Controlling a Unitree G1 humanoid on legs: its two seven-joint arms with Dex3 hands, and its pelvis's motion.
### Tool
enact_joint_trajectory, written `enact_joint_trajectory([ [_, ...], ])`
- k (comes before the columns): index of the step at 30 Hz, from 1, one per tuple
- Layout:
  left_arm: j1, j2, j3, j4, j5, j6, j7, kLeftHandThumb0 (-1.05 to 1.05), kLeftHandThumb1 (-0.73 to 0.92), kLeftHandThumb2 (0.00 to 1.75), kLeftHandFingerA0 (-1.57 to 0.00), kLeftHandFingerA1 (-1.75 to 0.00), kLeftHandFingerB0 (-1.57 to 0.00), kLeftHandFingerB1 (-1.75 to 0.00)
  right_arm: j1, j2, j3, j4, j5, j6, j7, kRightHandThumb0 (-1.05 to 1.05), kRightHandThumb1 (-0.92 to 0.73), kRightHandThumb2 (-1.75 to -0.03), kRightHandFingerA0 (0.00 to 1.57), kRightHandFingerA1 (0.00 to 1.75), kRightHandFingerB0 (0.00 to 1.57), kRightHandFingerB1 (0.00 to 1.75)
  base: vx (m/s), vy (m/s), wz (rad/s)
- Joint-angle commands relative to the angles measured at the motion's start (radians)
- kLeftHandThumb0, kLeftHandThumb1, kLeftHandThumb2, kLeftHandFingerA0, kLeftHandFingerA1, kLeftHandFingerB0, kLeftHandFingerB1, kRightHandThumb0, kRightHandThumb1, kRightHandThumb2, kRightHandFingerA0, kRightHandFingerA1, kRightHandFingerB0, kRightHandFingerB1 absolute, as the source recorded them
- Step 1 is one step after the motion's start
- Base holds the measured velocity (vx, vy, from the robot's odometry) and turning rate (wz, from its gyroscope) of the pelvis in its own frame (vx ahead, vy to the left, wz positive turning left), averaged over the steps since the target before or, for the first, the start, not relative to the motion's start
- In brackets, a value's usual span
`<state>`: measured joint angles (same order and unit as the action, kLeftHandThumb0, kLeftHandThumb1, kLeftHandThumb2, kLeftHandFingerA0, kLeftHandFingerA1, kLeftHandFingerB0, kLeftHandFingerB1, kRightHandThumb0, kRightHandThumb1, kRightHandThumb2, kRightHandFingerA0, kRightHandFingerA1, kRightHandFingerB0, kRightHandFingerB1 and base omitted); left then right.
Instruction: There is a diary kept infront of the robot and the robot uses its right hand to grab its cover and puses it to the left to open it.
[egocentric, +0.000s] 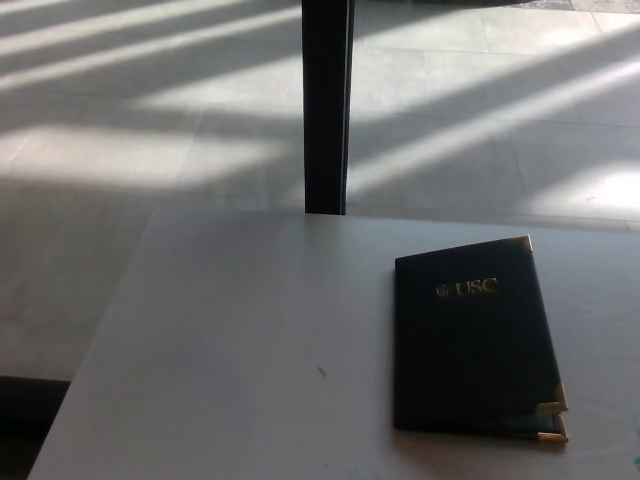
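Filling the lower frame, a pale table (230, 340) bears 1 dark diary (470, 345), closed, at lower right. Neither robot hand shows, so finger state cannot be told. Cover looks stiff, smooth, probably slippery; likely light. Best hold: right free edge near the gold corners (553, 410), where the cover gapes slightly.

You see a dark diary (475, 345) with gold corner caps and gold "USC" lettering lying flat at lower right. Its cover is closed, lifted slightly at the near right corner.
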<state>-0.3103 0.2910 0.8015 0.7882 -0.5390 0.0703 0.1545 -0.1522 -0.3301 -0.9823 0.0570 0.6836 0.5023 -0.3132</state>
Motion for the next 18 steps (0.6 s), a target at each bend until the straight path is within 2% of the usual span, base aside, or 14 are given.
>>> enact_joint_trajectory([
  [1, 0.009, -0.006, -0.019, -0.03, -0.015, 0.038, 0.009, -1.01, 0.92, 1.03, -0.54, -1.08, -0.49, -1.01, -0.024, 0.051, 0.058, -0.066, 0.045, 0.03, -0.017, -0.83, -0.78, -0.65, 0.68, 0.83, 0.61, 0.67, 0.0, 0.0, 0.0],
  [3, 0.014, -0.012, -0.026, -0.042, -0.014, 0.045, 0.014, -1.02, 0.92, 1.03, -0.55, -1.09, -0.49, -1.01, -0.023, 0.078, 0.098, -0.097, 0.046, 0.024, -0.001, -0.8, -0.78, -0.64, 0.64, 0.78, 0.57, 0.61, 0.0, 0.0, 0.0],
  [4, 0.016, -0.014, -0.027, -0.041, -0.015, 0.045, 0.01, -0.9, 0.84, 1.39, -0.59, -1.07, -0.51, -0.99, -0.02, 0.097, 0.135, -0.133, 0.048, 0.032, 0.009, -0.75, -0.81, -0.64, 0.58, 0.75, 0.49, 0.55, 0.0, 0.0, 0.0],
  [5, 0.016, -0.015, -0.026, -0.035, -0.019, 0.043, 0.004, -0.9, 0.84, 1.39, -0.59, -1.07, -0.51, -0.99, -0.016, 0.114, 0.174, -0.175, 0.051, 0.048, 0.01, -0.75, -0.81, -0.64, 0.58, 0.75, 0.49, 0.55, 0.0, 0.0, 0.0],
  [6, 0.016, -0.017, -0.025, -0.038, -0.02, 0.047, 0.012, -1.03, 0.92, 1.03, -0.52, -1.13, -0.48, -1.07, -0.01, 0.126, 0.196, -0.205, 0.061, 0.058, 0.011, -0.72, -0.63, -1.02, 0.52, 0.74, 0.43, 0.61, 0.0, 0.0, 0.0],
  [7, 0.016, -0.016, -0.023, -0.034, -0.023, 0.047, 0.013, -1.05, 0.92, 1.04, -0.51, -1.15, -0.49, -1.09, -0.01, 0.137, 0.215, -0.231, 0.072, 0.074, 0.003, -0.7, -0.84, -0.65, 0.5, 0.68, 0.43, 0.49, 0.0, 0.0, 0.0],
  [8, 0.014, -0.014, -0.018, -0.021, -0.027, 0.043, 0.009, -1.04, 0.92, 1.02, -0.51, -1.18, -0.49, -1.14, -0.013, 0.149, 0.243, -0.262, 0.082, 0.097, -0.01, -0.67, -0.69, -1.02, 0.43, 0.68, 0.34, 0.56, 0.0, 0.0, 0.0],
  [9, 0.012, -0.014, -0.016, -0.014, -0.028, 0.039, 0.008, -1.04, 0.92, 1.02, -0.51, -1.18, -0.49, -1.14, -0.012, 0.154, 0.263, -0.278, 0.083, 0.106, -0.009, -0.67, -0.69, -1.02, 0.43, 0.68, 0.34, 0.56, 0.0, 0.0, 0.0],
  [10, 0.014, -0.011, -0.014, 0.003, -0.028, 0.033, 0.003, -1.04, 0.92, 1.03, -0.51, -1.2, -0.48, -1.15, -0.009, 0.173, 0.308, -0.319, 0.112, 0.138, 0.007, -0.62, -0.92, -0.68, 0.38, 0.62, 0.31, 0.41, 0.0, 0.0, 0.0],
  [11, 0.018, -0.013, -0.015, 0.003, -0.026, 0.031, 0.006, -0.99, 0.92, 0.95, -0.52, -1.21, -0.44, -1.17, -0.009, 0.189, 0.337, -0.335, 0.116, 0.145, 0.008, -0.57, -0.92, -0.73, 0.31, 0.56, 0.24, 0.41, 0.0, 0.0, 0.0],
  [15, 0.022, -0.015, -0.024, 0.004, -0.018, 0.03, 0.02, -1.04, 0.92, 1.02, -0.52, -1.18, -0.48, -1.14, 0.0, 0.205, 0.37, -0.361, 0.133, 0.158, -0.005, -0.54, -0.92, -0.77, 0.31, 0.56, 0.23, 0.41, 0.0, 0.0, 0.0],
  [16, 0.029, -0.014, -0.027, 0.006, -0.017, 0.029, 0.012, -0.98, 0.91, 1.43, -0.59, -1.19, -0.52, -1.09, 0.001, 0.217, 0.419, -0.353, 0.11, 0.158, 0.016, -0.52, -0.92, -0.8, 0.31, 0.57, 0.21, 0.41, 0.0, 0.0, 0.0],
  [17, 0.034, -0.014, -0.028, 0.011, -0.016, 0.023, 0.005, -1.01, 0.92, 0.97, -0.46, -1.26, -0.41, -1.24, -0.002, 0.229, 0.439, -0.347, 0.102, 0.159, 0.009, -0.57, -0.85, -1.0, 0.29, 0.6, 0.19, 0.47, 0.0, 0.0, 0.0],
  [18, 0.036, -0.014, -0.029, 0.013, -0.017, 0.02, 0.003, -1.01, 0.92, 0.97, -0.46, -1.26, -0.41, -1.24, -0.002, 0.232, 0.447, -0.344, 0.1, 0.158, 0.004, -0.57, -0.85, -1.0, 0.29, 0.6, 0.19, 0.47, 0.0, 0.0, 0.0],
])
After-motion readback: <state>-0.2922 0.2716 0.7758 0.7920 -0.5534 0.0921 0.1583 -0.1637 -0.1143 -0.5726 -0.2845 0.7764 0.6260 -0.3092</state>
